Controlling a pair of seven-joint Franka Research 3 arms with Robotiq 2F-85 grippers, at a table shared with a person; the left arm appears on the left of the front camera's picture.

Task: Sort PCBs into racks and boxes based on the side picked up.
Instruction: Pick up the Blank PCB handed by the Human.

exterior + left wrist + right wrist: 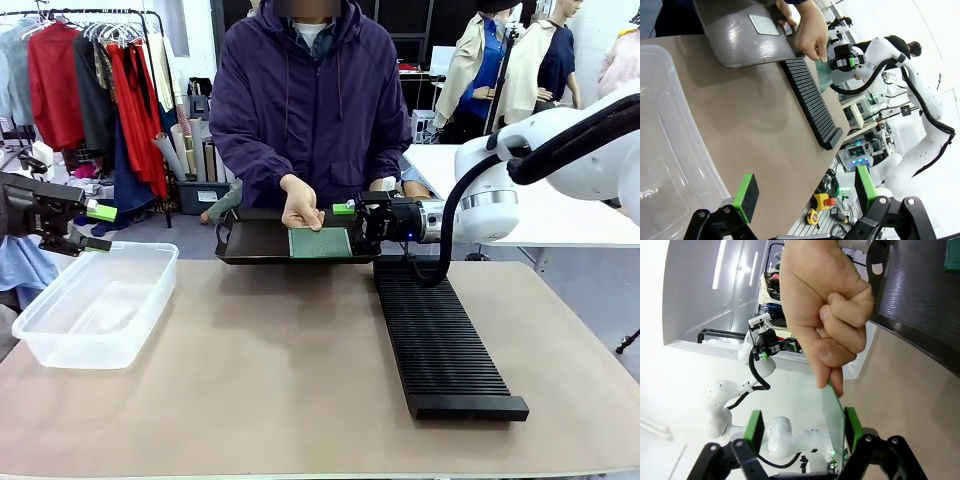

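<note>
- Step in hand, as I read it: right gripper (800, 427) was taking the PCB (835, 425) from the person's hand (825, 315), just in front of the black tray (250, 240).
- Right gripper stood wide with nothing clamped. The board sat edge-on between the pads (854, 430), tight against one, with a clear gap to the other.
- To do it well: centre the board between the pads before squeezing, or the near pad would shove it sideways.
- Bite the free edge facing the gripper, well clear of the fingers pinching the board.
- Keep the pads square to the board; a corner bite on something this thin would likely twist or slip.
- Left gripper (805, 192) was wide and empty, above the clear tub (80, 345) at the counter's (280, 380) left.
- Slotted rack (440, 340) lay just below the right gripper.
- Second PCB (763, 24) lay flat on the tray.
</note>
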